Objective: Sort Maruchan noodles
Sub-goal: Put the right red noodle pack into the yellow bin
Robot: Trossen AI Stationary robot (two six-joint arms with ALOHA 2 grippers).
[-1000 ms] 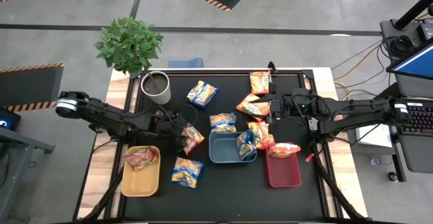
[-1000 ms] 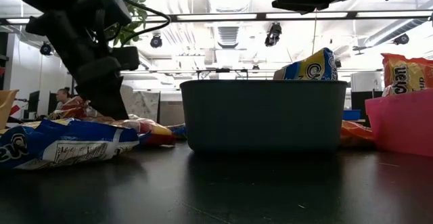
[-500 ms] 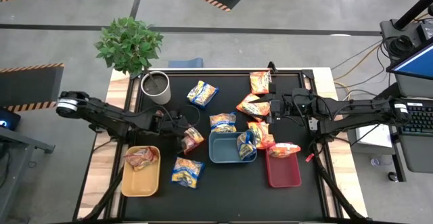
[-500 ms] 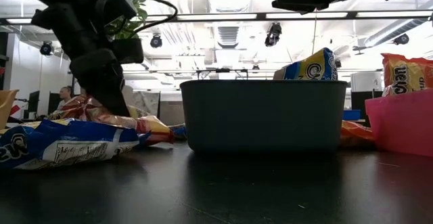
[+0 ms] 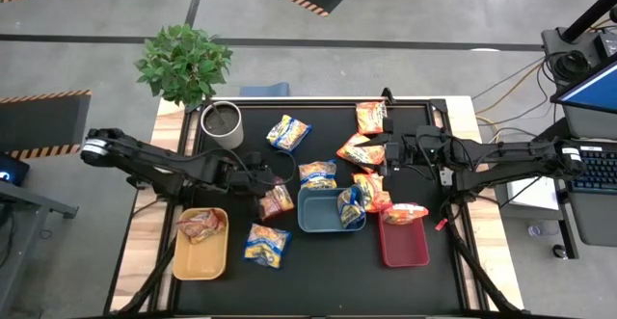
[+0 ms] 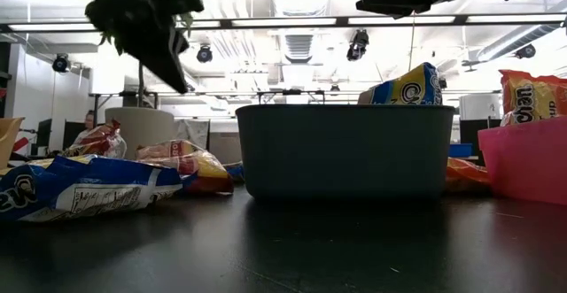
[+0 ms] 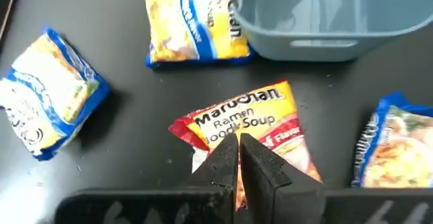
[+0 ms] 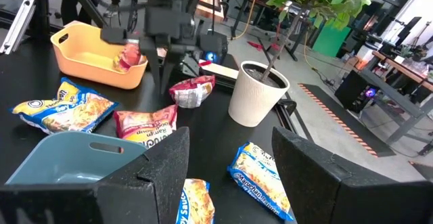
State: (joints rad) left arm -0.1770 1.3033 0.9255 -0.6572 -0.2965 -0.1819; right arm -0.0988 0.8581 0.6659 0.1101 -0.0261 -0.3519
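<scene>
the left gripper (image 7: pixel 238 158) hangs raised above the desk (image 5: pixel 328 271), jaws closed and empty above a red packet (image 7: pixel 247 126). the right gripper (image 5: pixel 386 155) hovers over orange packets (image 5: pixel 359 149), jaws apart.

We see crinkled, glossy plastic on the red ramen packet (image 7: pixel 250 126) lying below the left end effector (image 7: pixel 238 158), whose fingers look matt black. Beside that packet, the blue tray (image 7: pixel 325 14) is smooth moulded plastic. The tabletop (image 7: pixel 122 149) is smooth, dark and faintly sheened, speckled with crumbs.
</scene>
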